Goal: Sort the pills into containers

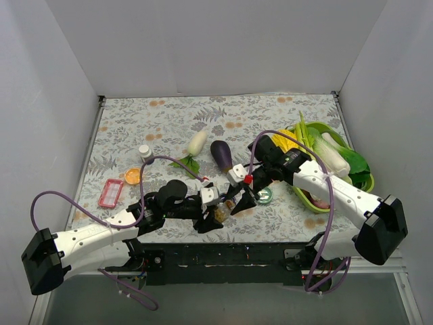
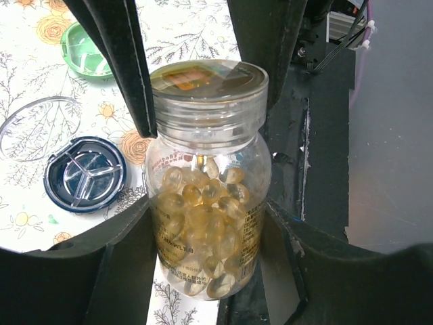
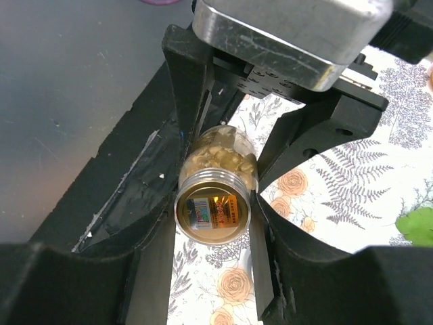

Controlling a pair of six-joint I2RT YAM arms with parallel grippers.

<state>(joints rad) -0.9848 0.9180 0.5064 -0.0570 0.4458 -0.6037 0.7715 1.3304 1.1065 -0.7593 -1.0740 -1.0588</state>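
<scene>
The left claw is pinching the amber pill bottle round its belly. The right claw is pinching the bottle's cap. The bottle is full of yellow pills and is held by the near edge of the tabletop, about the middle. A green tin and a dark blue tin lie close by.

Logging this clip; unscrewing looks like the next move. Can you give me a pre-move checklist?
1. Left pincer clamped on the bottle body: ok.
2. Right pincer closed around the cap: ok.
3. Cap seated, pills inside: ok.
4. Blue tin uncovered, clear lid lying beside it: ok.
5. Green tin open to receive: cannot tell.
</scene>
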